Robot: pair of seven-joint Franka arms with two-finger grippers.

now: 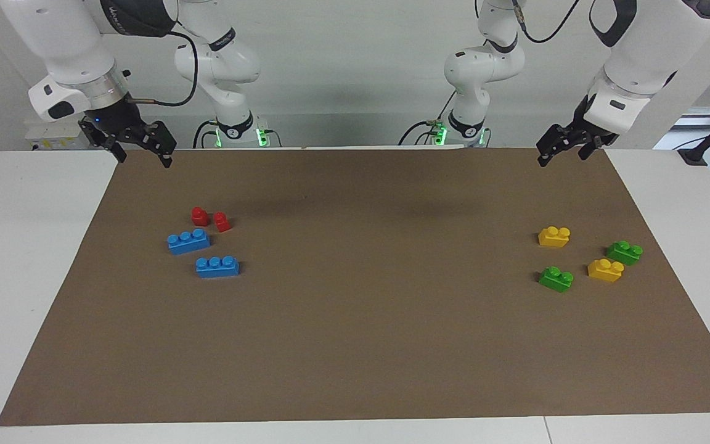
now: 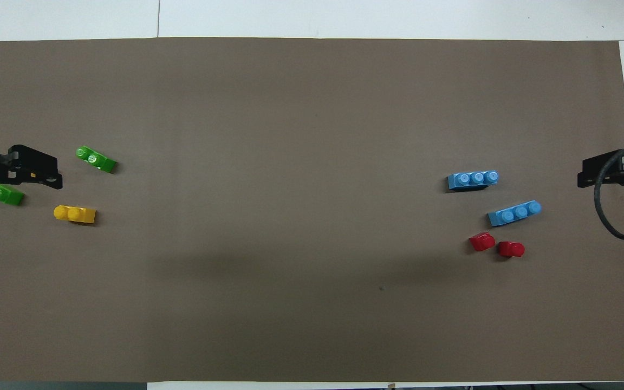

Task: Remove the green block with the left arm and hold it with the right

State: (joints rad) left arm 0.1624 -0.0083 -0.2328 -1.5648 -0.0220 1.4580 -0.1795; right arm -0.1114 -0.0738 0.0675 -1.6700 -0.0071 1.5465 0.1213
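Observation:
Two green blocks lie at the left arm's end of the brown mat. One green block (image 1: pixel 556 279) (image 2: pixel 95 159) is farther from the robots. The other green block (image 1: pixel 624 252) (image 2: pixel 8 195) is partly covered by the raised gripper in the overhead view. My left gripper (image 1: pixel 561 157) (image 2: pixel 52 173) is open and empty, in the air over the left arm's end of the mat, apart from all blocks. My right gripper (image 1: pixel 141 157) (image 2: pixel 583 173) is open and empty, in the air over the mat's edge at the right arm's end.
Two yellow bricks (image 1: pixel 554 236) (image 1: pixel 605 269) lie among the green blocks; only one yellow brick (image 2: pixel 75 214) shows in the overhead view. Two blue bricks (image 1: pixel 188 241) (image 1: pixel 217 266) and two red pieces (image 1: pixel 199 216) (image 1: pixel 222 221) lie at the right arm's end.

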